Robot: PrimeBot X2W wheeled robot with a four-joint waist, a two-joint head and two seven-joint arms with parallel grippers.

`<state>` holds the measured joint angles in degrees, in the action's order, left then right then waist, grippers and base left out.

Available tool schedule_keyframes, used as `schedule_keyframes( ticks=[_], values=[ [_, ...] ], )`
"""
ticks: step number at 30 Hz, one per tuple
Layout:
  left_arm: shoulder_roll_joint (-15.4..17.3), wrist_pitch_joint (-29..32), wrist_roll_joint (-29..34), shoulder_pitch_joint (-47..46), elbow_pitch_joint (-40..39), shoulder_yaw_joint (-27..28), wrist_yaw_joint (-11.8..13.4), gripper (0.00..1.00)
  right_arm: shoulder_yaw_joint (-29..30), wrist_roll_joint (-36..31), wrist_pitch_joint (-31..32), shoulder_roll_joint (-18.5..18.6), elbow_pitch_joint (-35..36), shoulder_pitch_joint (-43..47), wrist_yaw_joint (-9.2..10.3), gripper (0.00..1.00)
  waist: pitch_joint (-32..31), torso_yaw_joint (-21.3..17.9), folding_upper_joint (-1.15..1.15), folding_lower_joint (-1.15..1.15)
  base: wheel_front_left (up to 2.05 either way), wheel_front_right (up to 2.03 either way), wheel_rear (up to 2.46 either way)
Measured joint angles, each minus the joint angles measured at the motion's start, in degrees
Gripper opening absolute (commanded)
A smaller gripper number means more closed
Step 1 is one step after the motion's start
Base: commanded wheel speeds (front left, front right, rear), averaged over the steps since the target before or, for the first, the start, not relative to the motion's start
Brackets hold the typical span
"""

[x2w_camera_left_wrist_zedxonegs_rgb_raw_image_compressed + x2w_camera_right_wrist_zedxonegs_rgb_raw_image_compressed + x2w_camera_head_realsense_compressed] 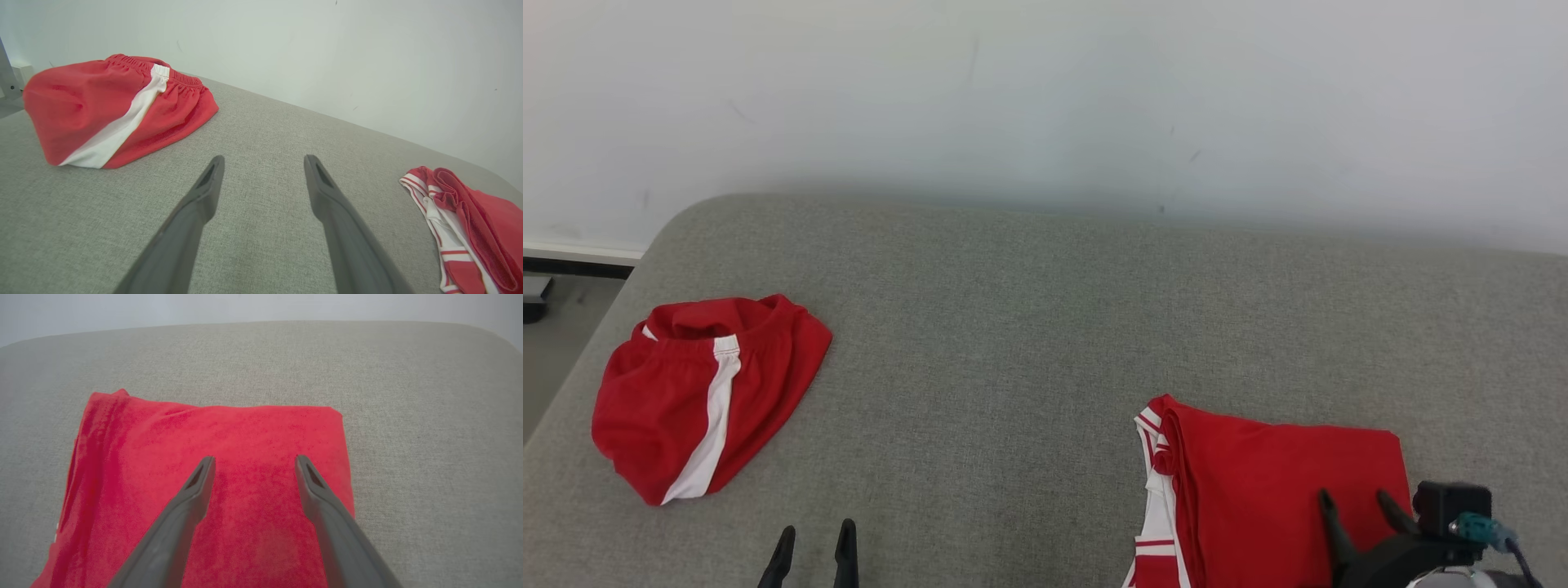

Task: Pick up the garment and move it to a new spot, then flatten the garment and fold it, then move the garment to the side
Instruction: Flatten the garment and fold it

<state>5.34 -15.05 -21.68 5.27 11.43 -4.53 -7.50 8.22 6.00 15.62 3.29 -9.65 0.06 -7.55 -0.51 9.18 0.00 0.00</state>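
spanning view, grey fabric surface (1045, 327) against white wall (1045, 90); left gripper (817, 528), right gripper (1353, 496) spread, empty.

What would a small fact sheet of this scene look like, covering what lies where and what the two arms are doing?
Surface: grey woven fabric pad with rounded corners, against a white wall
Robot's right: folded red fabric garment with white striped trim, lying flat
Robot's left: crumpled red fabric shorts with a white side stripe, in a loose heap
Left tool: open, empty, over bare pad
Right tool: open, empty, over the folded piece
Stage: one piece looks folded, the shorts not yet
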Motion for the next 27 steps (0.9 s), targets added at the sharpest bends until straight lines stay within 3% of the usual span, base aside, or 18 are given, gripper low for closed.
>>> schedule_keyframes(
  ticks=[8,18,19,20,21,22,23,24,27],
  values=[
    [0.0,0.0,0.0,-0.51,0.15,-0.07,0.0,1.0,-12.51,4.03,-0.45,-0.43,2.69,4.59,-0.01,1.0,0.48,-0.22,0.0,0.0,0.0,0.0,0.0],
    [0.03,0.0,-0.01,-0.55,0.29,-0.11,0.0,1.0,-19.61,1.18,2.05,-0.35,4.01,6.21,0.0,1.0,1.25,-0.11,0.0,0.0,0.0,0.0,0.0],
    [0.03,0.0,-0.01,-0.55,0.32,-0.12,0.0,1.0,-19.94,0.86,2.34,-0.4,3.81,6.2,-0.01,0.95,1.34,-0.12,0.0,0.0,0.0,0.0,0.0],
    [0.02,0.0,-0.01,-0.55,0.36,-0.18,0.0,1.0,-20.26,0.51,2.58,-0.41,3.54,6.17,0.0,0.65,1.42,-0.11,0.0,0.0,0.0,0.0,0.0],
    [0.02,0.0,-0.02,-0.55,0.45,-0.27,0.0,1.0,-20.43,-0.04,2.61,-0.42,3.32,6.14,-0.01,0.65,1.46,-0.08,0.0,0.0,0.0,0.0,0.0],
    [0.02,0.0,-0.03,-0.56,0.53,-0.34,0.0,1.0,-20.67,-0.52,2.91,-0.41,3.11,5.98,0.0,0.4,1.49,-0.05,0.0,0.0,0.0,0.0,0.0],
    [0.02,0.0,-0.03,-0.57,0.58,-0.37,0.0,1.0,-20.95,-0.77,3.03,-0.4,2.91,5.77,-0.01,0.24,1.51,-0.02,0.0,0.0,0.0,0.0,0.0],
    [0.01,0.0,-0.03,-0.58,0.63,-0.42,0.0,1.0,-21.19,-1.38,3.05,-0.41,2.66,5.62,0.0,0.0,1.51,-0.01,0.0,0.0,0.0,0.0,0.0],
    [0.02,0.0,-0.1,-0.6,0.78,-0.55,0.0,1.0,-22.36,-2.11,3.1,-0.41,1.45,5.15,0.0,0.0,1.51,0.05,0.0,0.0,0.0,0.0,0.0]
  ],
)
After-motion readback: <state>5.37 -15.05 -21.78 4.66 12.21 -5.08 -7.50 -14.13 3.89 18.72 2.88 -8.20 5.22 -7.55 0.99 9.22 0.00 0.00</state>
